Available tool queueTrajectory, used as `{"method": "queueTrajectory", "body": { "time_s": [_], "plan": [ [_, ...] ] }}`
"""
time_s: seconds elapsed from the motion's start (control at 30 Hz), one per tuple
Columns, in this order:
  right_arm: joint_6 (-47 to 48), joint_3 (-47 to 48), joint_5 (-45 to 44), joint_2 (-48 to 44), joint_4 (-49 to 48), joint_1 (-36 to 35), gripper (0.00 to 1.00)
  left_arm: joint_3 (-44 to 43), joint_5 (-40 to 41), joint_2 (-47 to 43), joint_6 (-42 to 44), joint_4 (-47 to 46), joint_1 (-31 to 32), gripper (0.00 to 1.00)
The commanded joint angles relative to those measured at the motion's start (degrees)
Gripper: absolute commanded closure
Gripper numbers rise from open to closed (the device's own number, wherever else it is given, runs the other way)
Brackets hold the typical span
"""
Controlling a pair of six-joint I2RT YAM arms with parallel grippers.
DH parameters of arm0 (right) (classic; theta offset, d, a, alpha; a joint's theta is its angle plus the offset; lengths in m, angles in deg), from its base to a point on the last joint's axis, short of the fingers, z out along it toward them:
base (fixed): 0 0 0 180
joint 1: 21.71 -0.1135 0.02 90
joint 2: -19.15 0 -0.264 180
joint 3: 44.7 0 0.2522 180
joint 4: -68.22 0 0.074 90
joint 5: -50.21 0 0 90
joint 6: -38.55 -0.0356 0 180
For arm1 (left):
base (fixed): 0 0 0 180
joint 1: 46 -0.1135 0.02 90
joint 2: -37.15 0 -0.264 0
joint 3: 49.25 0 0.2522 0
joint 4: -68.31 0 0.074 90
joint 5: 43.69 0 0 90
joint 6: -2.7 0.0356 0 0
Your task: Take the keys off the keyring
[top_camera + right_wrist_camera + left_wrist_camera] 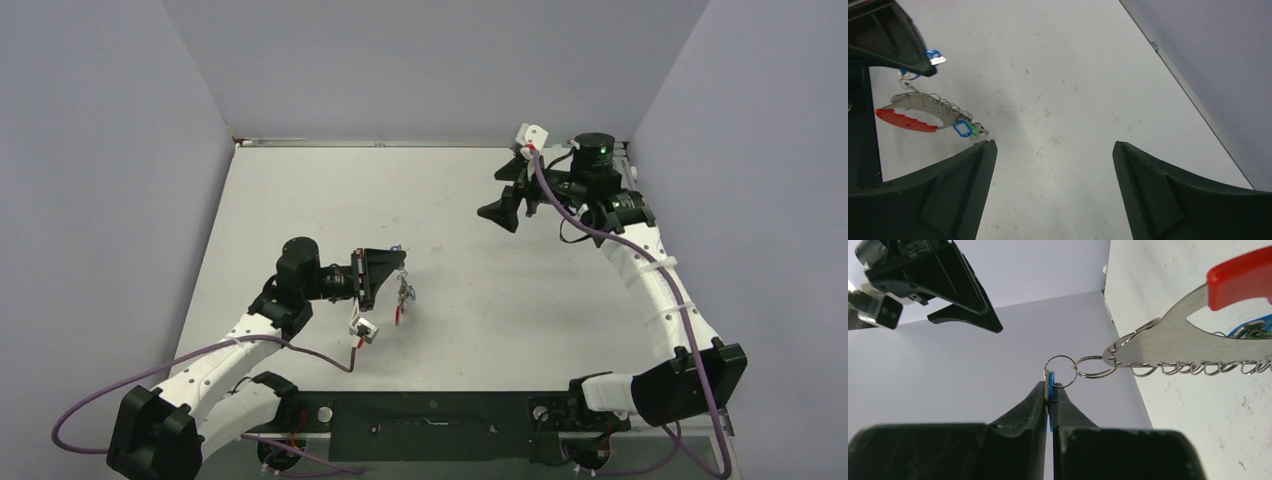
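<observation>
My left gripper [397, 266] is shut on a small blue-tagged key [1050, 390] and holds it above the table. From that key two small split rings [1092, 367] link to the keyring [1168, 347], a silvery loop with a red part [1243, 277], which hangs from the gripper [1049, 388]. The keyring [403, 296] dangles just right of the left fingers. Blue and green tagged keys [966, 129] hang at the keyring's [918, 106] low end, near the table. My right gripper [505, 212] is open and empty at the back right, well apart; its jaws [1054, 146] stand wide.
The white table [480, 300] is walled in by grey panels on three sides. The left arm's wrist camera block [363, 328] sits just below the keyring. A purple cable [600, 235] runs along the right arm.
</observation>
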Motion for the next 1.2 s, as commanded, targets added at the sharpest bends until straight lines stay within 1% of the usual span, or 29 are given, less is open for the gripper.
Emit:
{"method": "queueTrajectory", "body": {
  "time_s": [0.0,0.07,0.13,0.17,0.2,0.23,0.3,0.33,0.4,0.5,0.63,0.73,0.87,0.97,1.1,1.17],
  "plan": [
    [0.13,-7.67,8.84,-4.49,-14.83,-6.8,0.1,0.13,-2.45,-1.24,-3.11,-6.11,-0.73,1.0],
    [-1.15,-10.8,7.98,-5.31,-17.59,-13.13,0.06,1.64,-3.07,-1.23,-4.97,-10.3,-1.08,1.0],
    [-8.0,-16.8,9.4,-6.6,-26.3,-15.68,0.02,2.52,-4.16,-1.4,-6.32,-13.31,-1.37,1.0],
    [-9.89,-19.68,9.19,-7.47,-30.83,-16.67,0.02,2.65,-4.77,-1.53,-6.77,-14.25,-1.4,1.0],
    [-9.35,-21.73,9.13,-8.09,-33.67,-17.88,0.0,2.71,-5.78,-1.58,-7.05,-14.79,-1.36,1.0],
    [-6.31,-23.12,8.99,-8.73,-34.45,-19.89,0.03,2.83,-6.66,-1.66,-7.03,-15.1,-1.32,1.0],
    [-0.73,-24.77,8.71,-9.31,-35.35,-22.79,0.13,3.15,-8.5,-1.84,-6.78,-15.79,-1.21,1.0],
    [-0.04,-25.51,8.52,-9.34,-36.73,-23.83,0.17,3.41,-9.39,-1.92,-6.5,-16.09,-1.15,1.0],
    [-2.05,-26.75,8.97,-8.49,-40.42,-24.88,0.21,4.13,-10.87,-2.14,-6.24,-16.78,-1.14,1.0],
    [-3.69,-27.26,10.7,-6.42,-42.35,-25.49,0.29,5.08,-12.26,-3.05,-6.7,-16.96,-1.14,1.0],
    [-6.23,-29.0,12.96,-5.44,-47.33,-25.91,0.38,5.34,-13.71,-4.19,-7.17,-16.36,-1.14,1.0],
    [-5.6,-29.62,14.78,-4.52,-47.09,-26.31,0.42,5.5,-14.41,-4.52,-6.94,-16.41,-1.14,1.0],
    [-7.0,-31.38,16.73,-3.84,-48.42,-26.31,0.46,6.03,-14.64,-5.53,-7.1,-16.45,-1.14,1.0],
    [-10.56,-32.92,17.61,-3.16,-53.19,-26.49,0.47,6.13,-15.32,-6.33,-7.44,-16.17,-1.14,1.0],
    [-17.12,-34.65,18.13,-2.18,-61.92,-27.3,0.48,6.13,-16.21,-7.09,-6.87,-15.18,-1.14,1.0],
    [-18.75,-34.93,18.59,-1.73,-63.85,-27.97,0.48,6.13,-16.57,-7.33,-6.35,-14.73,-1.14,1.0]
  ]
}}
